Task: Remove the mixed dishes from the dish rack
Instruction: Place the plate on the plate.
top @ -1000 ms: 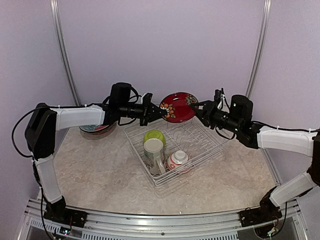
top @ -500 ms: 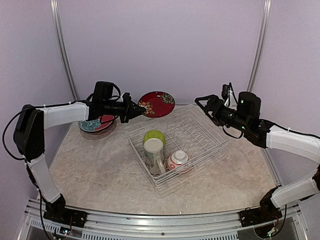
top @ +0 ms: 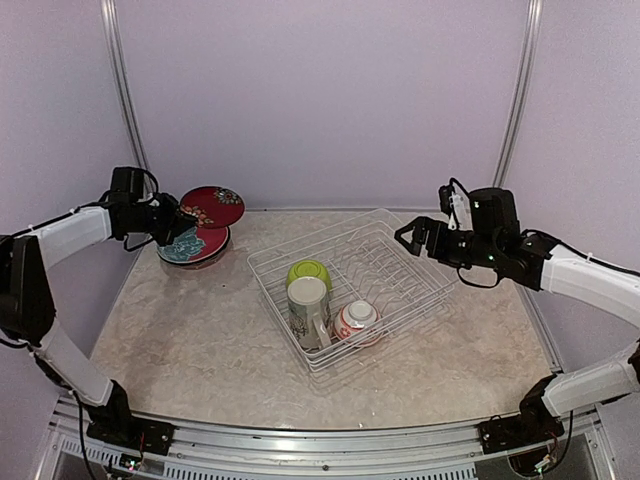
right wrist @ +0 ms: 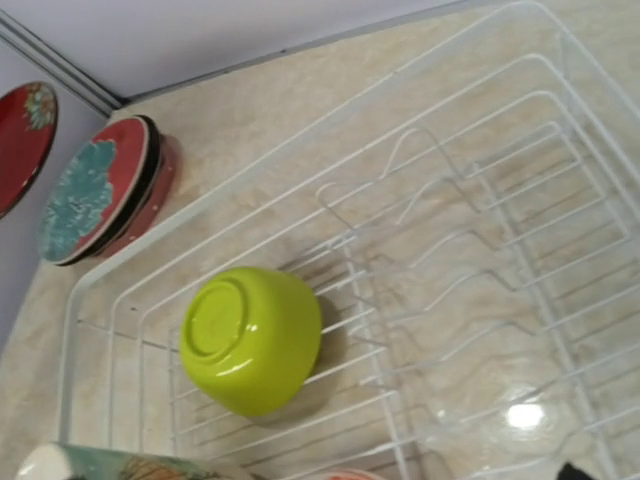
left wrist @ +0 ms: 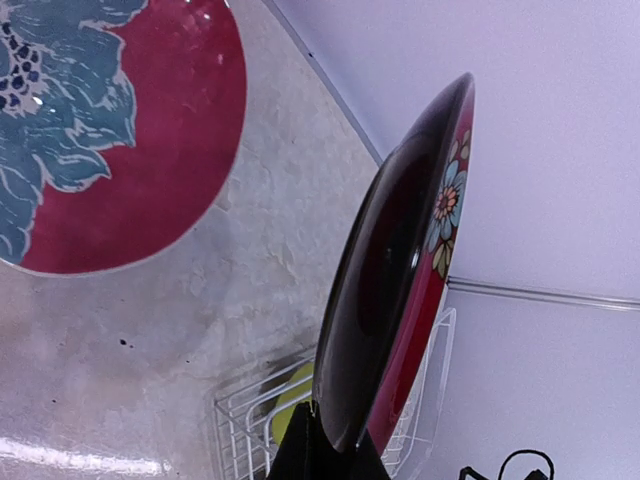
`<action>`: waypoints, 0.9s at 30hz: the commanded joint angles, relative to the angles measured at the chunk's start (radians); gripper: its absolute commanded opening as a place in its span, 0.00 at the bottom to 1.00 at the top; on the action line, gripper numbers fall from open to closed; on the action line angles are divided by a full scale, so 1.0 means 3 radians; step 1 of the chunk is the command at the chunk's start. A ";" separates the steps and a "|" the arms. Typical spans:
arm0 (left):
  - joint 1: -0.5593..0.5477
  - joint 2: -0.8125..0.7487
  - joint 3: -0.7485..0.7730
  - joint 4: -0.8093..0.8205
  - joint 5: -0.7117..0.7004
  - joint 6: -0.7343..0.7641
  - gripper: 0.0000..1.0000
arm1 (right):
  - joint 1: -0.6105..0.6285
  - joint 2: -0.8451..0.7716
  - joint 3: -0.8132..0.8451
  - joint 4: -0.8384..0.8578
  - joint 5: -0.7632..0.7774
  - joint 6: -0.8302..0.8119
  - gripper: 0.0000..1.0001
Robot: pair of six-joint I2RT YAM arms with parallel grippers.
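Observation:
My left gripper (top: 187, 222) is shut on the rim of a red floral plate (top: 212, 207) and holds it tilted just above a stack of plates (top: 195, 247) at the far left. In the left wrist view the plate (left wrist: 400, 280) stands edge-on between my fingers (left wrist: 300, 455), over the stack's teal-flowered top plate (left wrist: 120, 130). The white wire dish rack (top: 300, 242) holds a lime-green bowl (top: 309, 272) upside down, a cream patterned mug (top: 308, 303) and a small white-and-red bowl (top: 357, 320). My right gripper (top: 410, 238) is open and empty above the rack's far right side, looking down on the bowl (right wrist: 250, 340).
The rack's plate tines (top: 385, 265) stand empty on its right half. Purple walls with metal rails close the back and both sides. The stack (right wrist: 100, 195) sits close to the left wall.
My left arm has swung left with the red plate, from above the rack to above the stack. My right gripper has left the plate's edge and drawn back to the right.

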 commanded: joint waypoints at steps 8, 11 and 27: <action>0.0552 0.0275 -0.0045 0.0166 -0.0067 0.0336 0.00 | -0.0031 0.0119 0.0795 -0.0892 0.0633 -0.0683 1.00; 0.0643 0.0466 0.0014 0.0260 0.0073 0.0318 0.00 | -0.0033 0.0174 0.0837 -0.1077 0.0718 -0.0757 1.00; 0.0698 0.0996 0.0276 0.0199 -0.0077 0.0388 0.00 | -0.0033 0.0267 0.0814 -0.1171 0.0528 -0.0928 1.00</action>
